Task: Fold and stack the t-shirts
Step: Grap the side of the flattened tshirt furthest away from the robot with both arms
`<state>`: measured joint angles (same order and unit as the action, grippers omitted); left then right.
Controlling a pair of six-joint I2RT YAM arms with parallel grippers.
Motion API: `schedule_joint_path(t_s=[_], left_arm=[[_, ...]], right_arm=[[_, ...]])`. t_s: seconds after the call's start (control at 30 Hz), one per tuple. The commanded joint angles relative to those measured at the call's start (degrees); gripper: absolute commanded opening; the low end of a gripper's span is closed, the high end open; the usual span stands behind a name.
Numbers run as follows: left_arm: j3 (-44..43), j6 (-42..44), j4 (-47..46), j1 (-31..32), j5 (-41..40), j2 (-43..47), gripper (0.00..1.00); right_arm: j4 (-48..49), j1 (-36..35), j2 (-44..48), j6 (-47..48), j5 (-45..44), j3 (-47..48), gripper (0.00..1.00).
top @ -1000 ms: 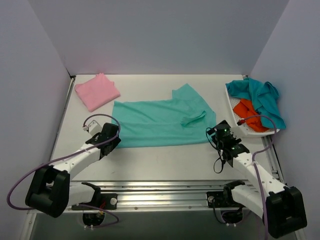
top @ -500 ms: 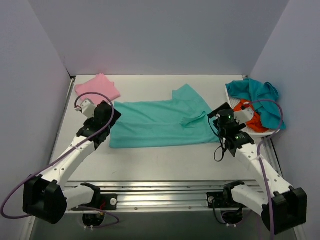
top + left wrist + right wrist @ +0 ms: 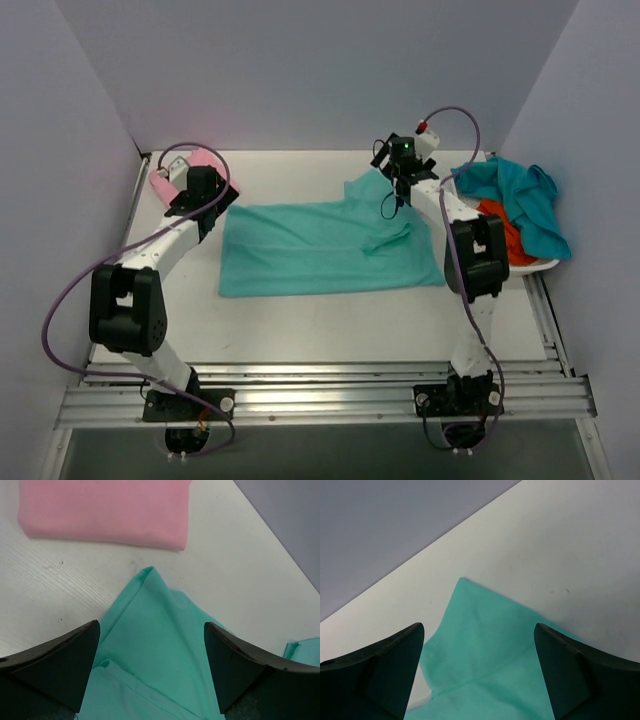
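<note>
The sea-green t-shirt (image 3: pixel 320 250) lies spread flat in the middle of the table (image 3: pixel 330 320), with a sleeve folded onto its right half. The pink t-shirt (image 3: pixel 105 510), folded, sits at the far-left corner, just beyond it. The left gripper (image 3: pixel 150 625) is over the green shirt's far-left corner, jaws spread wide and gripping nothing. The right gripper (image 3: pixel 479 626) is likewise parted over the far-right corner (contact with the cloth cannot be confirmed). The white basket (image 3: pixel 535 266) at the right edge holds a teal t-shirt (image 3: pixel 525 195) draped over an orange t-shirt (image 3: pixel 512 242).

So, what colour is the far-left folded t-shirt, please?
Folded cloth t-shirt: pink, best in left wrist view.
</note>
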<state>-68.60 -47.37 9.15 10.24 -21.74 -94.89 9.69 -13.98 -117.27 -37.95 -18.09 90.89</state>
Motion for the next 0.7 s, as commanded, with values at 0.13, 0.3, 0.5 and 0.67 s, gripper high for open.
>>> schedule_joint_path(t_s=[0.13, 0.3, 0.5, 0.67], left_arm=[[-3.1, 4.2, -8.2, -2.2, 5.5, -4.2, 0.93], [-4.4, 4.2, -10.3, -2.6, 7.9, -7.5, 0.91], [-4.8, 4.2, -10.6, -2.5, 8.8, -8.0, 0.89], [-4.1, 4.1, -11.1, -2.5, 8.8, -7.2, 0.88]], right_arm=[[-1.1, 3.3, -19.3, 7.3, 4.7, 19.5, 0.87], [-0.6, 5.3, -23.3, 7.0, 6.8, 23.4, 0.87], [1.7, 6.8, -25.1, 5.5, 10.8, 24.1, 0.87], [2.7, 6.4, -27.1, 3.9, 14.0, 25.4, 0.87]])
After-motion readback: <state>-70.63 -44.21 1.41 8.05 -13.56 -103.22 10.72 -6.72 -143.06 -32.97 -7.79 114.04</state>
